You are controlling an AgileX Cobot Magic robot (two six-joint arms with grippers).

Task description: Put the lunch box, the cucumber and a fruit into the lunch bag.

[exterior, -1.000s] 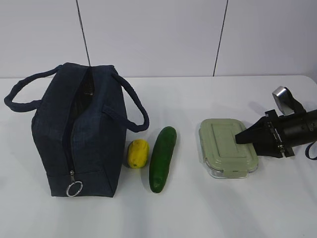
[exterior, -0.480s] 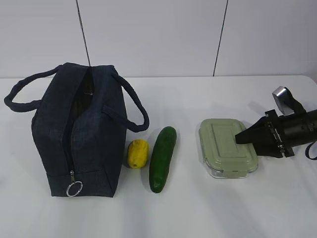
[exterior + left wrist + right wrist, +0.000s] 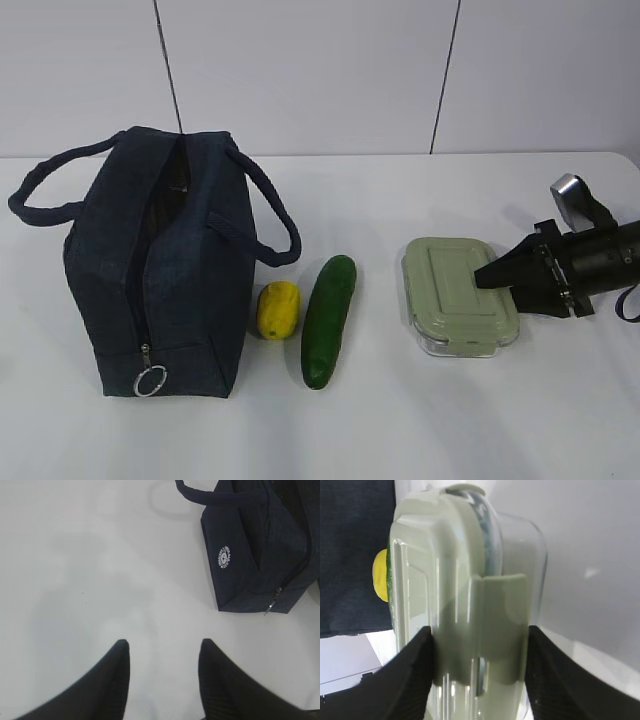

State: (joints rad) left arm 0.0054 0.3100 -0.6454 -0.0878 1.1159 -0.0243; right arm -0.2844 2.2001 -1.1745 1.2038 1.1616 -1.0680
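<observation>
The right pincer [image 3: 479, 670] is clenched on the near end of the lunch box [image 3: 460, 296], one finger on the pale green lid, the other under the clear base. Beyond the box's far end lie the cucumber [image 3: 328, 320], then the yellow fruit [image 3: 278, 309], touching or just beside it, then the navy lunch bag [image 3: 160, 265], zipper open along its top. The left pincer [image 3: 161, 680] hovers released over bare counter [image 3: 100, 570], the bag ahead to its right.
</observation>
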